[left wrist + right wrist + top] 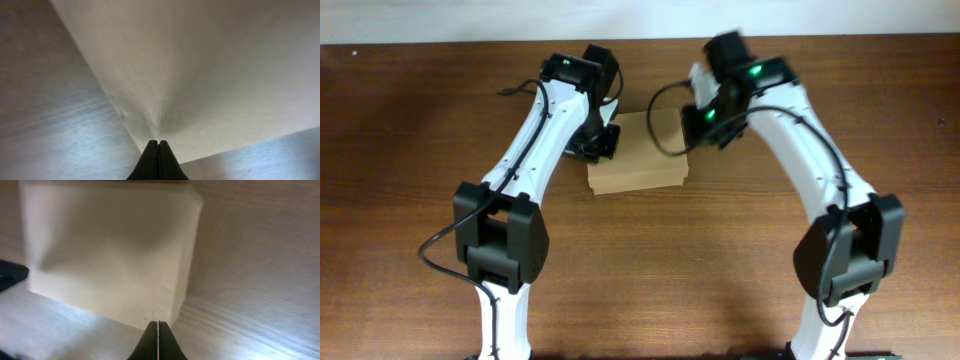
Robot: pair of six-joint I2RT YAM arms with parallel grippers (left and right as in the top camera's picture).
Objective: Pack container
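The container (638, 158) is a plain tan cardboard box lying closed on the wooden table, between my two arms. My left gripper (602, 140) is shut and empty, its tips moving just above the box's top at the left side; the left wrist view shows the tips (158, 145) over the cardboard (210, 70), with their shadow on it. My right gripper (692, 128) is shut and empty at the box's right end; in the right wrist view its tips (158, 325) sit at the near corner of the box (110, 255).
The brown wooden table (720, 260) extends around the box. A white wall edge (440, 20) runs along the back. The arm bases stand at the front left (500, 240) and front right (845, 250).
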